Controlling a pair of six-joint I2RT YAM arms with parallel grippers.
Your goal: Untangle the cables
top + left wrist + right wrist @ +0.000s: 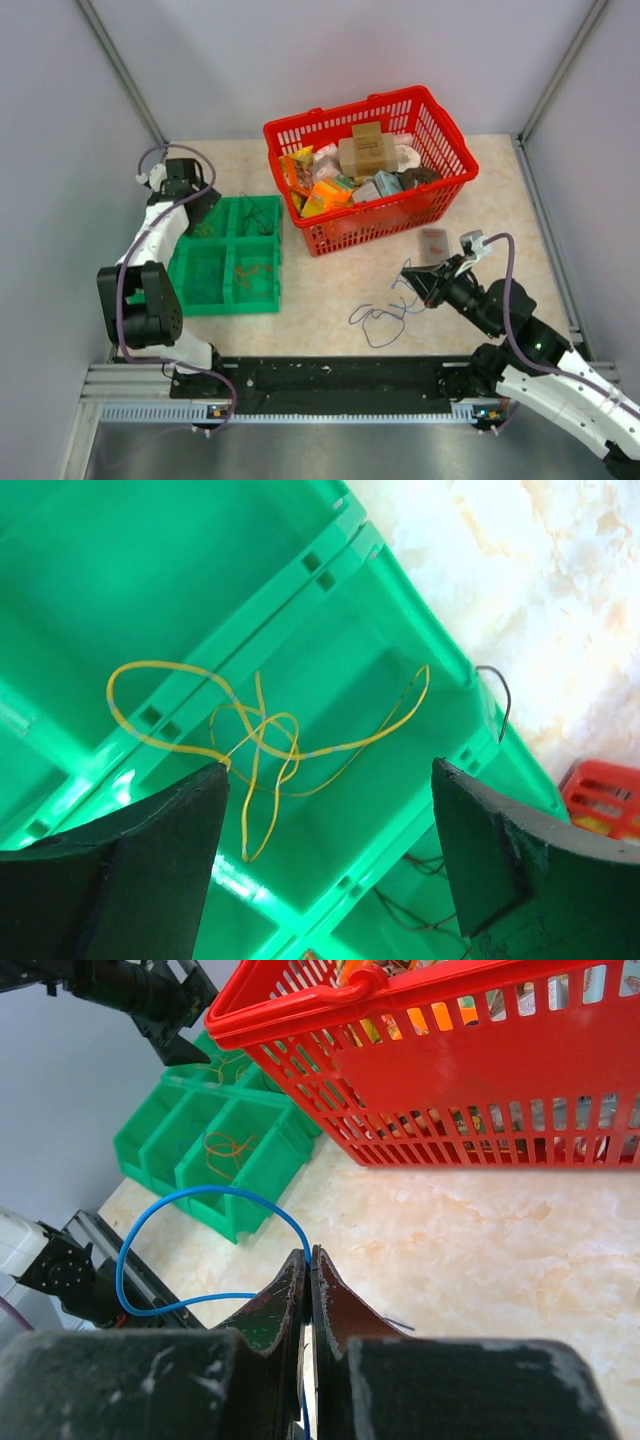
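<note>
My left gripper [205, 210] [330, 770] is open and empty, hovering over a back compartment of the green tray [190, 285] [430, 670]. A yellow cable [262, 742] lies looped in that compartment. A black cable [502, 695] hangs over the tray rim, and dark strands [435, 912] lie in the neighbouring compartment. My right gripper [412, 283] [310, 1256] is shut on a blue cable [205, 1191], whose loop arcs up to the left. A loose tangle of the same blue cable [382, 322] lies on the table just left of the right gripper. An orange cable [230, 1146] lies in a tray compartment.
A red basket [440, 190] [450, 1090] full of packets stands at the back centre, right of the tray. A small flat packet [433, 243] lies on the table beside the right gripper. A black rail [340, 375] runs along the near edge.
</note>
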